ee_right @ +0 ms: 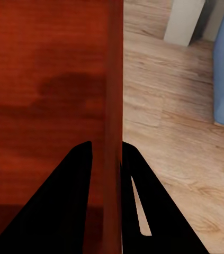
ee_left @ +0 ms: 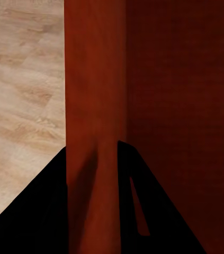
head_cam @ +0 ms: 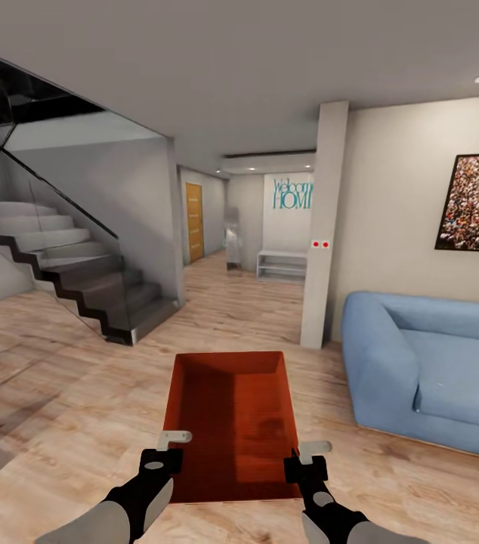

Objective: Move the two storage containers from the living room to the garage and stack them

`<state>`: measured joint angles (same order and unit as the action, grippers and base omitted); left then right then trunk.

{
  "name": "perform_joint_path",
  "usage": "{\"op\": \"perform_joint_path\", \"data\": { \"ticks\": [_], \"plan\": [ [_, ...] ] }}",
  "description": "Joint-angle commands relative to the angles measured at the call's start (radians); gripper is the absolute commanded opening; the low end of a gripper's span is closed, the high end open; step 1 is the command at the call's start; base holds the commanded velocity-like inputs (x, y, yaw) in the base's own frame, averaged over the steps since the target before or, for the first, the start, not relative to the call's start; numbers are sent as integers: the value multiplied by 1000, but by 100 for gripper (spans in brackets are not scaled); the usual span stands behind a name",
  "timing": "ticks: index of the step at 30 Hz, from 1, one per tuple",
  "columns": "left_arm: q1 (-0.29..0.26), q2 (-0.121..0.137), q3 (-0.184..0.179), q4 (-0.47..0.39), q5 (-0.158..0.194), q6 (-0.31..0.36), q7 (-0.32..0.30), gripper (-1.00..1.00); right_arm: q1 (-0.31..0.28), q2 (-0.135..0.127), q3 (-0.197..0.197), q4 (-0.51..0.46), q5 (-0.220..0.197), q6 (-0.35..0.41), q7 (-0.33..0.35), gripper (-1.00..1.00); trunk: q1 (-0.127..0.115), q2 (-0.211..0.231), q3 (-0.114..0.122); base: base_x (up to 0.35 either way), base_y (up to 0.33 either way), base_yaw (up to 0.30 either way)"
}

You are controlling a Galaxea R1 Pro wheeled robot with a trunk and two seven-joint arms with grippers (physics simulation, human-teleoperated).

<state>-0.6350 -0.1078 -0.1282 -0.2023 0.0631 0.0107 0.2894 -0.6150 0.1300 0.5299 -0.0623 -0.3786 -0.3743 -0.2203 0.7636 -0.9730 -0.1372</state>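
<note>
Head view: left gripper (head_cam: 165, 453) and right gripper (head_cam: 306, 462) pinching side walls of orange-red rectangular open-top container (head_cam: 232, 423), lower centre; keeping grips level, steering between stairs (head_cam: 66, 264) and blue sofa (head_cam: 428, 370).

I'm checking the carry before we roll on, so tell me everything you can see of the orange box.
The box is an orange-red, open-top rectangle with plain flat walls and an empty, faintly shadowed bottom. It sits level in front of the robot, long side pointing ahead, over the pale wood floor. The left hand pinches its left wall, one finger on each face; the right hand does the same on the right wall. Nothing else touches it.
</note>
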Motion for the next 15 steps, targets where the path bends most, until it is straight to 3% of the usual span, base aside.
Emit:
{"op": "perform_joint_path", "data": {
  "ticks": [1, 15],
  "plan": [
    [-2, -2, 29, -9, 53, 2, -13, -100, 0, 1, 13, -1, 8, 4, 7, -100, 1, -1, -2, 321, 0, 0],
    [-2, -3, 29, -9, 53, 2, -13, -100, 0, 2, 13, -1, 7, 3, 7, -100, 1, -1, -2, 321, 0, 0]
  ]
}}
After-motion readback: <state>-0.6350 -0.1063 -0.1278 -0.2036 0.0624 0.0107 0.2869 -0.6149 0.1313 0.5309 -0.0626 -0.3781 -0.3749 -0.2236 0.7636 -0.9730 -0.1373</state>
